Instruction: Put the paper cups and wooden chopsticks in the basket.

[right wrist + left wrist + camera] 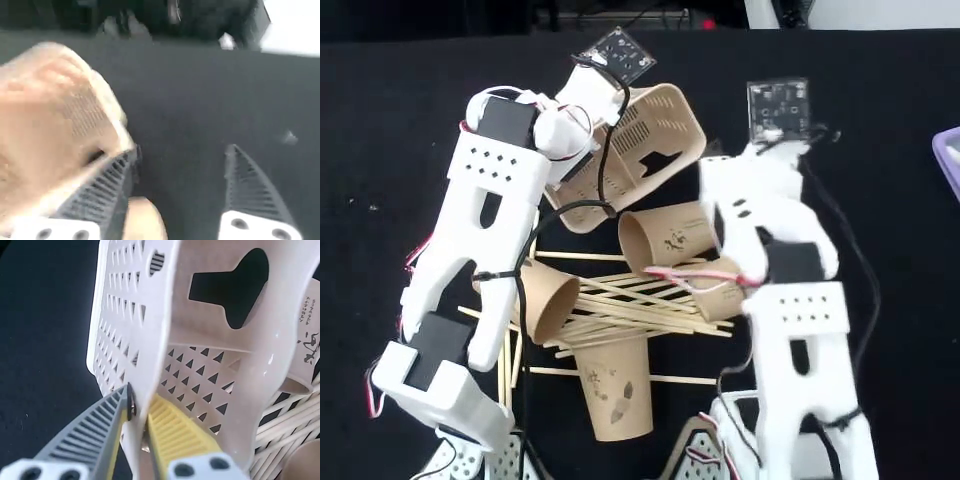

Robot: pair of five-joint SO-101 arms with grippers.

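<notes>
Basket (pixel 655 135) stands tipped at the far side of the worktop (pixel 400 120), its open side turned toward the pile. My guess is that it is held that way so things can be slid or dropped in without lifting them over a tall wall. The left gripper (pixel 135 412) does the holding. Its grey and yellow fingers are closed tight on the basket's perforated side wall, one inside and one outside, near the rim.

Nothing is in the basket yet. Four cups (pixel 665 240) lie on their sides among the chopsticks (pixel 630 310), which are strewn in a loose heap between the two arms. One cup's rim lies just at the basket's mouth, so it looks like the easiest first load.

The right gripper (pixel 175 185) is spread wide and holds nothing. It hangs over bare worktop just beside the basket, one finger close against its outer wall. A tan shape shows low between the fingers, perhaps a cup rim, but I cannot tell.
</notes>
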